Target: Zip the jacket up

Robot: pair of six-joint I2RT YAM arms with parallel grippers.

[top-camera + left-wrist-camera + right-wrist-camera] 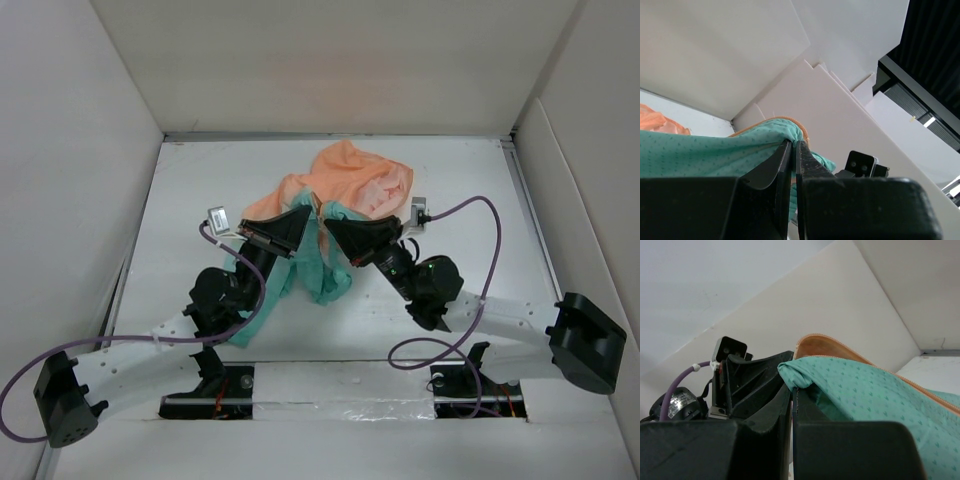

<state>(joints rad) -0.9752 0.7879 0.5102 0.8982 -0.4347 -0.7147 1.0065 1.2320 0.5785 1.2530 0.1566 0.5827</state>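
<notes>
**A:** Status on the zip job?

**B:** Setup step, no zipping yet. Both tools hold the jacket (345,180) up by its teal end. My read is that the front is open.

**A:** Tool states?

**B:** Left tool (300,215) is clamped on a fold of teal cloth, jaws nearly touching. Right tool (335,228) is the same, pinched on teal cloth just beside the orange zipper tape (826,343). The fabric is thin, so there's almost no gap on either.

**A:** Where's the garment?

**B:** Mid surface (200,180), bunched. The orange hood-and-shoulder part lies on the far side, just behind the tools. The teal part rises to the two tool tips, which sit close together. One teal strip hangs down on the near side between the arms. Another runs under the left arm toward the near left.

**A:** Slider visible?

**B:** No. Can't tell where the pull or bottom pin is in any view. The wrist views show only the zipper edge curving over the pinched folds.

**A:** Next move?

**B:** My guess: spread the tools apart, lay the hem flat, then find both bottom ends of the zipper. After that, one tool pins the hem while the other seats the slider and draws it toward the hood.

**A:** Risk?

**B:** The cloth looks thin and is bunched, so layers may be caught together in one pinch.
</notes>
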